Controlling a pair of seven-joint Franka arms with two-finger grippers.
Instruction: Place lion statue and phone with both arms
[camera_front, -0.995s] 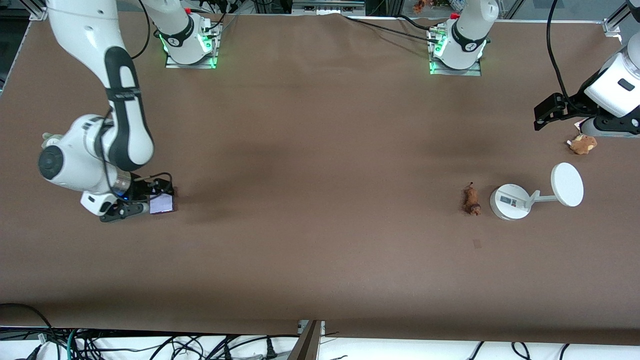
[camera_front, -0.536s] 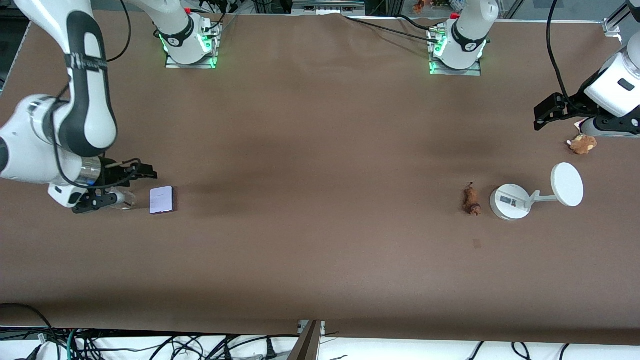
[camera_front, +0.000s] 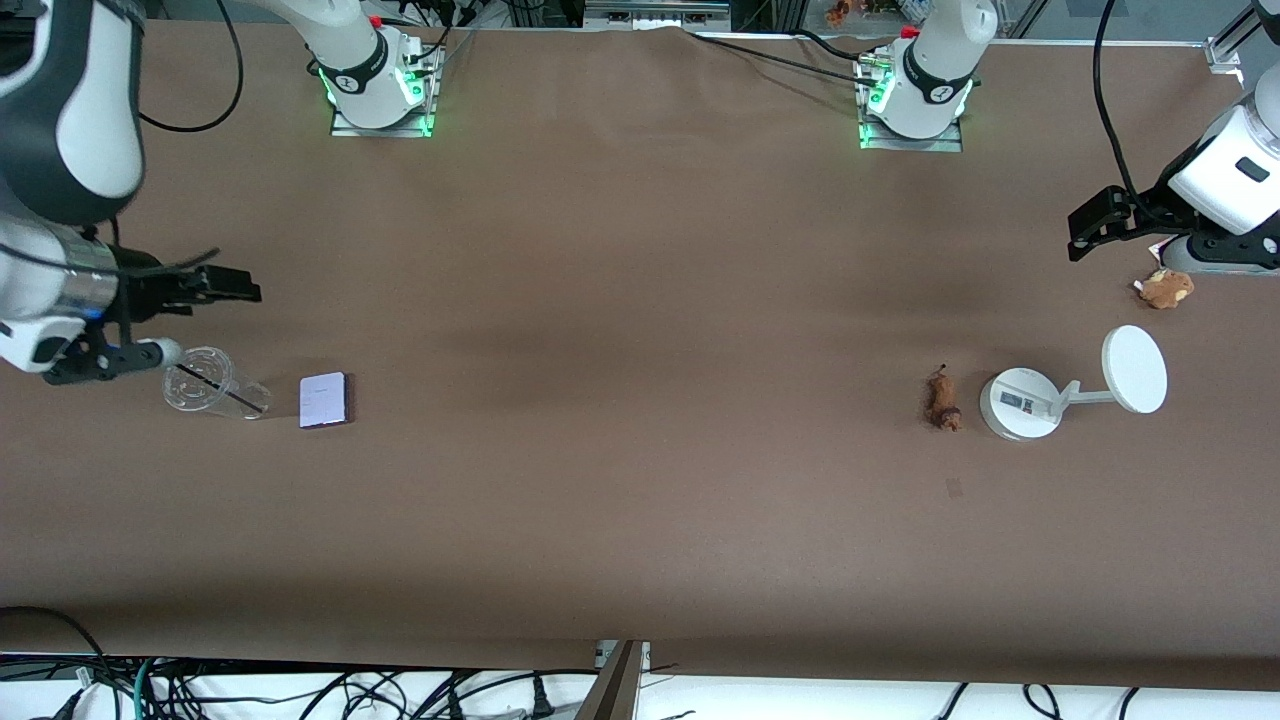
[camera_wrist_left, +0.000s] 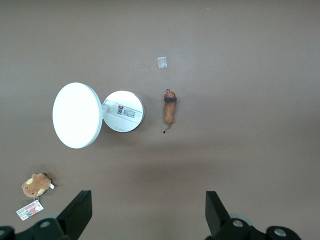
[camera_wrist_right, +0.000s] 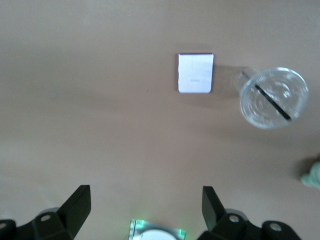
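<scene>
Front view, taken from the right arm's end of the bench across to the left arm's: the right claw (camera_front: 165, 320) hangs open and empty over the bench's edge, above a clear plastic cup (camera_front: 212, 391) standing upright, and just beside that cup, toward the middle, the phone (camera_front: 324, 400) lies flat on the brown bench (camera_front: 640, 500). It looks a thin, stiff, smooth slab, probably light but slippery and awkward to lift off a flat surface; I would judge the long edges the place to pinch it, across its narrow width. Faint print shows on its face in the right wrist view, too small to read. Well apart, toward the left arm's end, the lion statue (camera_front: 942, 400) lies on its side just beside the round base of a white stand (camera_front: 1020, 403). It seems small, rigid and light, with a thin tail that could snap, so the thicker body near the dark band is the safer hold. The stand's base carries a label whose writing cannot be read. A tan plush (camera_front: 1164, 288) with a paper tag lies farther from the camera, and over it the left claw (camera_front: 1110, 225) waits, spread open and empty.
</scene>
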